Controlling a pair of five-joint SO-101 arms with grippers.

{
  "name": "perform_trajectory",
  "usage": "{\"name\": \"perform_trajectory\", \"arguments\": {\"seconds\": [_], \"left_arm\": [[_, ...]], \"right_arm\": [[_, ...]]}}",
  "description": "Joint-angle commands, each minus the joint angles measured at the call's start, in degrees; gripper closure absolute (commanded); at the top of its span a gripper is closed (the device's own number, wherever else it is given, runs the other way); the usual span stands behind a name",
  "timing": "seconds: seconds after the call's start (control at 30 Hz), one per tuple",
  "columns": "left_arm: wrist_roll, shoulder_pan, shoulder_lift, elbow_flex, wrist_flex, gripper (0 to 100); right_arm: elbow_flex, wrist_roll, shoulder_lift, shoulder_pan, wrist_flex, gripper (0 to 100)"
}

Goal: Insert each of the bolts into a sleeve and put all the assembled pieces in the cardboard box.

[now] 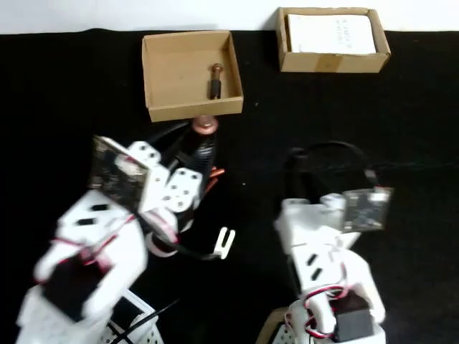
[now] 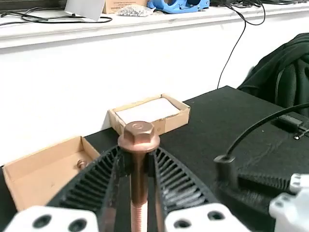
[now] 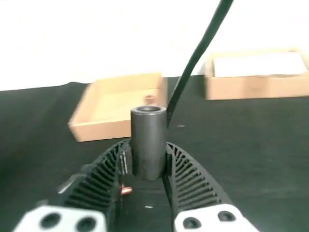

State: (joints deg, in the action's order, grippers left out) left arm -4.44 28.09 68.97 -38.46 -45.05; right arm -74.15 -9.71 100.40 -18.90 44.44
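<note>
Where the ribbed black fingers of the left hand [image 2: 138, 158] close together, they clamp the smooth shank of a copper-coloured metal bolt with a hexagonal flanged head [image 2: 139, 137]. The bolt stands upright, head uppermost, its threaded end showing low between the fingers. In the high view the bolt's round head sits just in front of the near wall of the shallow, square, open brown cardboard box [image 1: 193, 109]. On the box floor lies one assembled piece, a copper bolt seated in a dark sleeve [image 1: 215, 80]. The right hand [image 3: 148, 151], with the same ridged black plastic fingers, is closed on a dark grey, matt, cylindrical metal sleeve [image 3: 148, 133]. The sleeve stands upright with its open bore facing up, above the black cloth-covered counter [image 1: 323, 122] and well apart from the box. Further along the far edge of the counter sits a second cardboard box [image 1: 331, 62] holding a flat white sheet [image 1: 330, 32].
</note>
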Motion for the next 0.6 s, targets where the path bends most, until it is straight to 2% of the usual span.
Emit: {"name": "perform_trajectory", "arguments": {"seconds": [0.0,0.13,0.3,0.47,0.57], "left_arm": [[-1.1,0.7,0.3,-0.4,4.8,99],[-6.1,3.6,-4.4,4.9,4.7,99],[-11.4,5.3,-14.2,14.4,4.7,99],[-17.8,5.2,-25.8,24.9,4.5,99],[-21.8,5.3,-32.0,30.3,2.2,99]], "right_arm": [[-1.9,-0.4,0.6,-5.8,-3.1,99.1],[-5.4,-0.6,0.7,-9.8,-4.6,99.1],[-6.8,-0.6,0.7,-10.1,-9.6,99.1],[-6.5,-0.8,0.7,-10.1,-9.8,99.1],[-6.3,-4.5,0.7,-10.1,-9.8,99.1]]}}
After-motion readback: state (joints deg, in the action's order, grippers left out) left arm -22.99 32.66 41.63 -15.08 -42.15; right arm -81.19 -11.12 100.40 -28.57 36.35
